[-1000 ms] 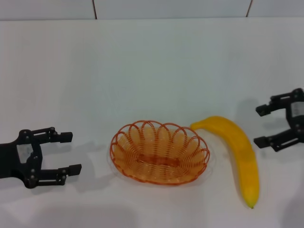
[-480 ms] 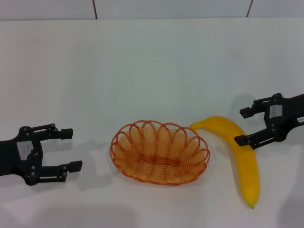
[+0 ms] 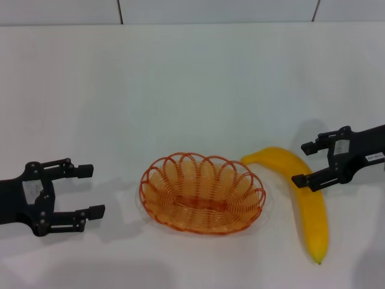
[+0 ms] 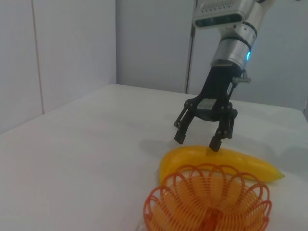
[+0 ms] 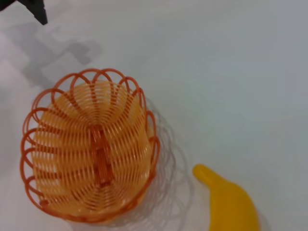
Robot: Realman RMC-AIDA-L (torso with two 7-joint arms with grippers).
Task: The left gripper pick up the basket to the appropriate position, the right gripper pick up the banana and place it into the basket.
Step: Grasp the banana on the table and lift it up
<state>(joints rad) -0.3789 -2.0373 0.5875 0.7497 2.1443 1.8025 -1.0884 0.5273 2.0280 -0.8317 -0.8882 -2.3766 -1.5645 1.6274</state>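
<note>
The orange wire basket [image 3: 204, 192] stands empty on the white table, at the front middle. The yellow banana [image 3: 313, 211] lies to its right, dark tip toward the front edge. My left gripper [image 3: 90, 191] is open and empty, a short way left of the basket, fingers pointing at it. My right gripper [image 3: 302, 164] is open, with its fingers just above the banana's upper part, not closed on it. The left wrist view shows the right gripper [image 4: 196, 143] hovering over the banana [image 4: 240, 161] behind the basket [image 4: 207, 202]. The right wrist view shows the basket [image 5: 86, 144] and the banana's end [image 5: 231, 204].
The white table [image 3: 192, 90] stretches back to a tiled wall. Bare tabletop lies behind the basket and between it and the left gripper. One left fingertip [image 5: 33, 7] shows at the corner of the right wrist view.
My right gripper has moved left from the table's right edge to just above the banana's upper part, still open. The left gripper, basket and banana have stayed put.
</note>
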